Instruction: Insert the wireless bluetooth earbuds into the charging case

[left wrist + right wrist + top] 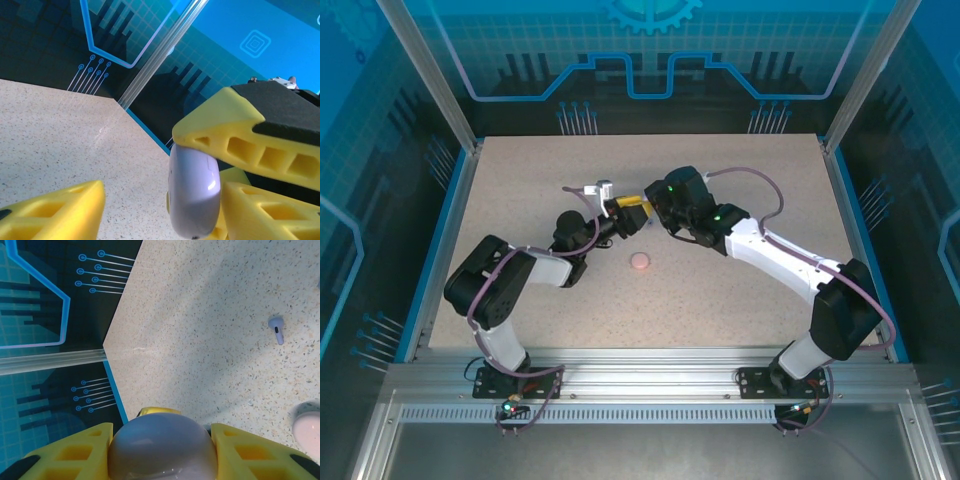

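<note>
Tabletop [770,170] centre, far from edges: right gripper [161,434] pinches purple case [194,195]; left gripper [161,192] spread.

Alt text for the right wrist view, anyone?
The right hand grips a round lilac-grey case between its yellow fingers. Beyond, on the speckled table, lie a purple earbud and, at the right edge, a pale pink case.
</note>
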Robot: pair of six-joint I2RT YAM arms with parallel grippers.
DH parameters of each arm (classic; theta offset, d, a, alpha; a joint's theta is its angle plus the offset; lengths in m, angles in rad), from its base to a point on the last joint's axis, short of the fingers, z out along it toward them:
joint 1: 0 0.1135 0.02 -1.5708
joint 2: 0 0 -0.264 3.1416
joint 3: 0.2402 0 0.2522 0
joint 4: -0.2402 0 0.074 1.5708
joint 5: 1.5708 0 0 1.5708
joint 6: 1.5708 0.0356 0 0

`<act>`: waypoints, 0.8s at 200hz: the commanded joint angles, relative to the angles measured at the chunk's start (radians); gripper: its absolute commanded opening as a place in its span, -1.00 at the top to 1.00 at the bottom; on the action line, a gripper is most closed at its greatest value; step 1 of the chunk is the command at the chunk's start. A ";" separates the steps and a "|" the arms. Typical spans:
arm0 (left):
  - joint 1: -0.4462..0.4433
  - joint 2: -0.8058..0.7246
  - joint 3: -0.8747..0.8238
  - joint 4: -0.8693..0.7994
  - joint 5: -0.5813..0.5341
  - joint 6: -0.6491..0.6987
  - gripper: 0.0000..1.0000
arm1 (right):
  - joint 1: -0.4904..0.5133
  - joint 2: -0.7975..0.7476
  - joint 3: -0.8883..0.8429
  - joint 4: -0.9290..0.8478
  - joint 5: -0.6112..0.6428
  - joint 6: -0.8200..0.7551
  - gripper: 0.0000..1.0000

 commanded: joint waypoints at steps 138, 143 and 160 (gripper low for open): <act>-0.014 0.015 0.023 0.061 0.052 -0.017 0.49 | 0.020 0.029 0.014 0.055 0.006 0.029 0.39; -0.014 0.012 0.022 0.061 0.051 -0.016 0.53 | 0.018 0.031 0.017 0.058 0.007 0.029 0.39; -0.016 0.006 0.019 0.062 0.050 -0.018 0.63 | 0.020 0.030 0.018 0.061 0.007 0.031 0.39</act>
